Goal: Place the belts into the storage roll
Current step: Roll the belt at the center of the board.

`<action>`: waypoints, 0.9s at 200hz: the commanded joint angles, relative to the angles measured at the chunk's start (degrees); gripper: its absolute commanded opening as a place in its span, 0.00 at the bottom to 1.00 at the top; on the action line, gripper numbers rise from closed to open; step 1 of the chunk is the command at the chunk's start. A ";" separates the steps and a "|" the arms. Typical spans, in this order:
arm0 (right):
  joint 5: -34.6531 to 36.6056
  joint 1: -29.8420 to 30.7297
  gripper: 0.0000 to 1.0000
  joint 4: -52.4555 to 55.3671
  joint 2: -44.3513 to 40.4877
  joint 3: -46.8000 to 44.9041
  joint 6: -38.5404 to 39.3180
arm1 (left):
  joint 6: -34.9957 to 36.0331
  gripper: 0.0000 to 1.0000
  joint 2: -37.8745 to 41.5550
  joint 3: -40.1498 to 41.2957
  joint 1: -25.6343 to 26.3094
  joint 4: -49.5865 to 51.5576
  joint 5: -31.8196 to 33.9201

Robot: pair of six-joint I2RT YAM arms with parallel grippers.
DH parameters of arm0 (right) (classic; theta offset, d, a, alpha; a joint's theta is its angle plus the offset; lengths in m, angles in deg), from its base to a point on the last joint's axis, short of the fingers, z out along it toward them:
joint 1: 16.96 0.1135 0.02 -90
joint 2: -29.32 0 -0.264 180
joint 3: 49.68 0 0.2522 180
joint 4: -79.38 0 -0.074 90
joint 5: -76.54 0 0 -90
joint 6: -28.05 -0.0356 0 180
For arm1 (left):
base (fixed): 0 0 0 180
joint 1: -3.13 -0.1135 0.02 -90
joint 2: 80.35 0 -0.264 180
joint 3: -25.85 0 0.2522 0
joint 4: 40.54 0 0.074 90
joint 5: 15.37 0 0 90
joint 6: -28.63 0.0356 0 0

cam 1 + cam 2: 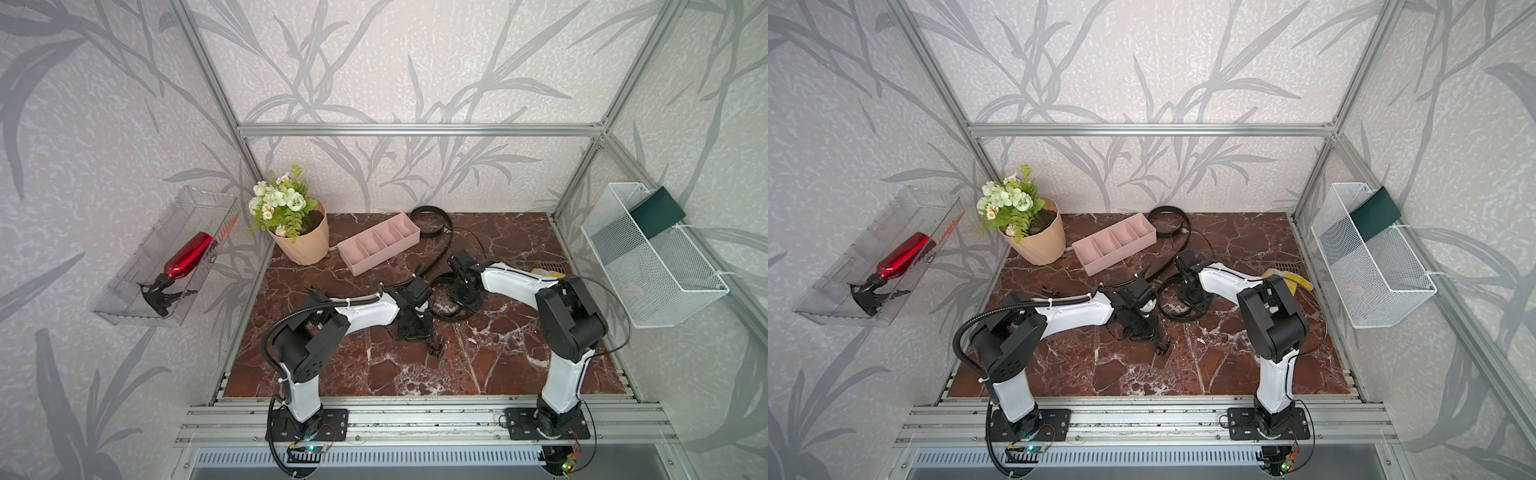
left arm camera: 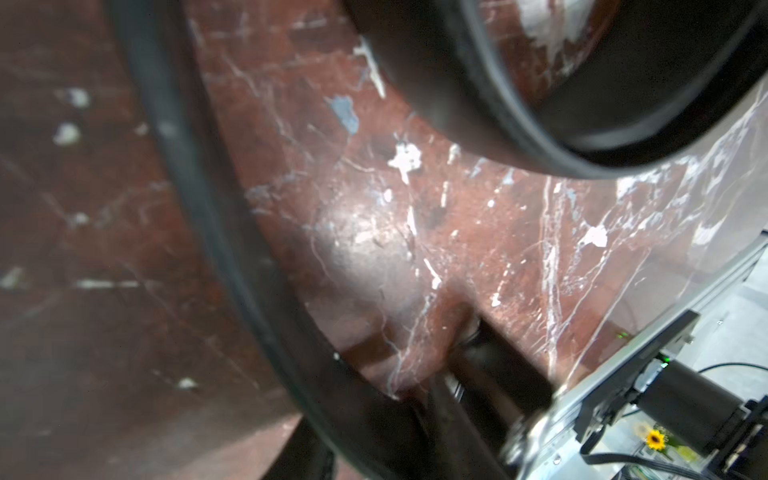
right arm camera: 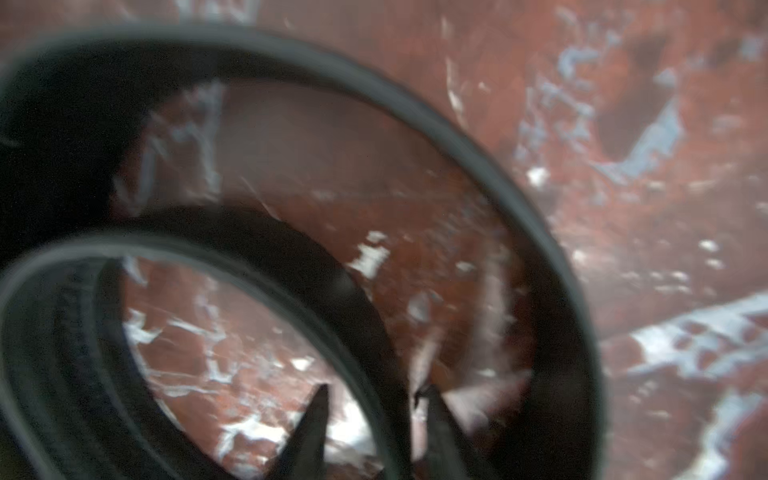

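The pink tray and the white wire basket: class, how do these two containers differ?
The pink tray is solid-walled plastic; the white wire basket is open mesh. The tray lies on the marble table, while the basket hangs on the side frame. The tray is split into four empty compartments; the basket is undivided and holds a dark green card. Both are long and rectangular.

I see both my arms folded inward, wrists nearly meeting mid-workspace and pitched down. My right gripper [image 3: 370,419] shows two dark fingertips standing apart. My left gripper [image 1: 436,347] points down beside it; its jaw spacing I cannot make out.
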State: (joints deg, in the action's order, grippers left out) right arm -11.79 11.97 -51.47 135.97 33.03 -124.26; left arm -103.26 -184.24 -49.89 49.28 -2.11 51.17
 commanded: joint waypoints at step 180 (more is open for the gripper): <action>-2.86 -9.76 0.94 10.66 -51.02 -26.54 11.35 | 20.63 0.50 -27.85 -50.97 1.19 21.21 -3.15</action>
State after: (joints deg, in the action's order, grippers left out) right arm -13.65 3.12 -42.55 86.18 8.09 -112.91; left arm -82.97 -212.00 -99.22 49.39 17.75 49.71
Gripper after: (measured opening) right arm 0.947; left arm 0.498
